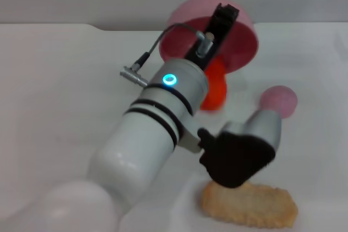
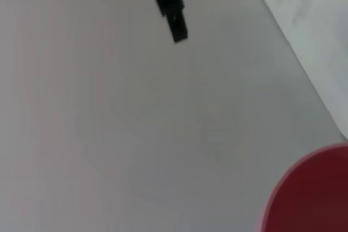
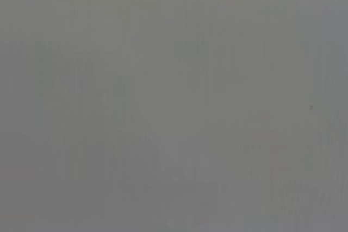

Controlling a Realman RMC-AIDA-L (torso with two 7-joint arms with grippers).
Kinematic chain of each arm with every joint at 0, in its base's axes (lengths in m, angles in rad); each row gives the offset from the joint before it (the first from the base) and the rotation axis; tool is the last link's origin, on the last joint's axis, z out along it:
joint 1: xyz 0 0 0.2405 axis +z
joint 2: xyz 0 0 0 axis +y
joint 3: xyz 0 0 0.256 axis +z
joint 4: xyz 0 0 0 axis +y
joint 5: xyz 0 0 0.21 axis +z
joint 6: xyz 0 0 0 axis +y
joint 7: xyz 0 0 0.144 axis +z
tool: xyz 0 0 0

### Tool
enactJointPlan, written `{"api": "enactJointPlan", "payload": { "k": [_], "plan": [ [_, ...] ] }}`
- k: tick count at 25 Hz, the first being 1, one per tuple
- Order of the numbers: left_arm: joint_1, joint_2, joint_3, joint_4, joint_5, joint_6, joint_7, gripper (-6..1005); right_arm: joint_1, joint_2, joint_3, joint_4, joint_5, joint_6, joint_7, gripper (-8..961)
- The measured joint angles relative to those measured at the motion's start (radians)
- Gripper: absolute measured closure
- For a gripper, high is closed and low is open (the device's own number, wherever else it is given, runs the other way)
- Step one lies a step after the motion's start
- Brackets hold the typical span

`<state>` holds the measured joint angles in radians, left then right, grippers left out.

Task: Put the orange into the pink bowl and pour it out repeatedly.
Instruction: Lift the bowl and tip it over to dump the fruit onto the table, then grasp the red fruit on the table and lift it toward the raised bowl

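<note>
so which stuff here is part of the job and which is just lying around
In the job:
- pink bowl, tipped up at the left gripper
- orange, falling out of the bowl

Lying about:
- small pink ball
- beige crusty piece

1. A plain grey surface [image 3: 174,101] is filling the right wrist view from edge to edge.
2. Its tone is running nearly even, shading slightly darker toward one side.
3. A tiny dark speck [image 3: 311,107] is showing on it.
4. What the surface is cannot be told.
</note>
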<state>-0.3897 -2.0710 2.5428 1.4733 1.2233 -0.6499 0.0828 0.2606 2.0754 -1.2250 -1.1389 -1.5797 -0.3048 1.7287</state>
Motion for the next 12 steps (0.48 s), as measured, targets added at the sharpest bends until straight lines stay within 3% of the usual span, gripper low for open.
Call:
{"api": "enactJointPlan", "payload": {
  "k": [1,7,9,12],
  "plan": [
    [0.010,0.000,0.027,-0.022,0.082,0.004,-0.035,956,0.001,0.000,0.001,0.000,0.000,-0.001,0.000,349],
    [0.008,-0.003,0.035,-0.033,0.109,0.007,-0.184,956,0.005,0.000,-0.002,-0.005,0.001,-0.005,0.016,350],
    [0.002,-0.006,0.004,-0.003,0.083,0.001,-0.300,956,0.008,0.000,-0.009,-0.001,0.001,-0.011,0.033,350],
    [-0.010,-0.006,-0.079,0.087,-0.074,-0.038,-0.424,956,0.010,-0.001,-0.019,0.003,0.000,-0.063,0.069,350]
  ]
}}
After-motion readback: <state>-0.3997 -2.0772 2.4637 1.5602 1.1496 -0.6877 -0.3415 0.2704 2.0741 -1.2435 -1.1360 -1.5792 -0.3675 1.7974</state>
